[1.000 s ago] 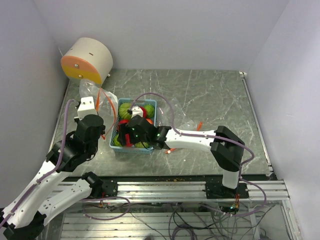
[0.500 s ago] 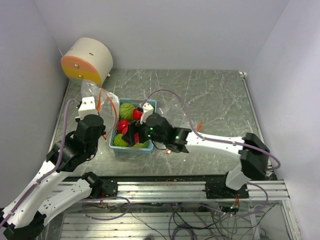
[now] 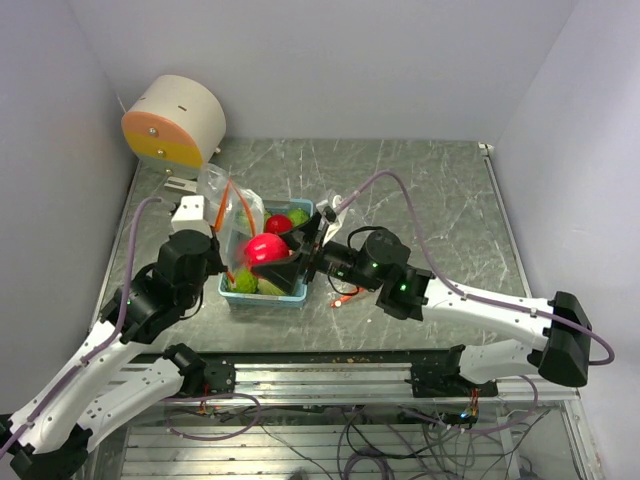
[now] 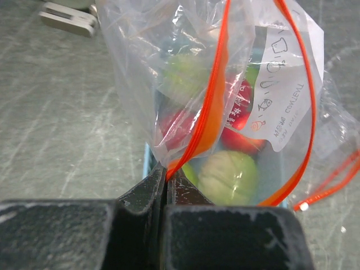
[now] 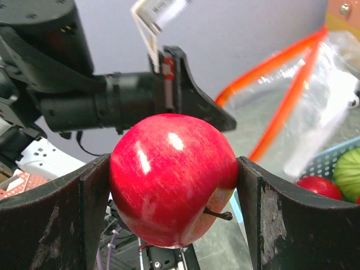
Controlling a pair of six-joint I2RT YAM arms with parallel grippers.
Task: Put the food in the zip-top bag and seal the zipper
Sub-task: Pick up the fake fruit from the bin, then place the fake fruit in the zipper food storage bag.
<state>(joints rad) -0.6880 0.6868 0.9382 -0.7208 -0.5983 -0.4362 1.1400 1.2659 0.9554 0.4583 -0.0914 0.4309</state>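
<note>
Since a second earlier, the right gripper (image 3: 283,256) had risen from the light blue plastic tray (image 3: 262,297) carrying a glossy red toy apple (image 3: 265,248), and the left arm had kept hold of the clear, orange-zippered zip-top bag (image 3: 226,203) at the tray's ten o'clock. Overhead, the apple hung just beside the bag's mouth. From the left wrist, the left gripper (image 4: 165,171) was pinched fully shut on the bag's thin, limp rim, with a ribbed green toy cabbage (image 4: 228,177) showing through the film at five o'clock. From the right wrist, the wide-spread fingers (image 5: 56,208) clamped the apple's sides. It looked light, hard and slick, and best held across its middle.
</note>
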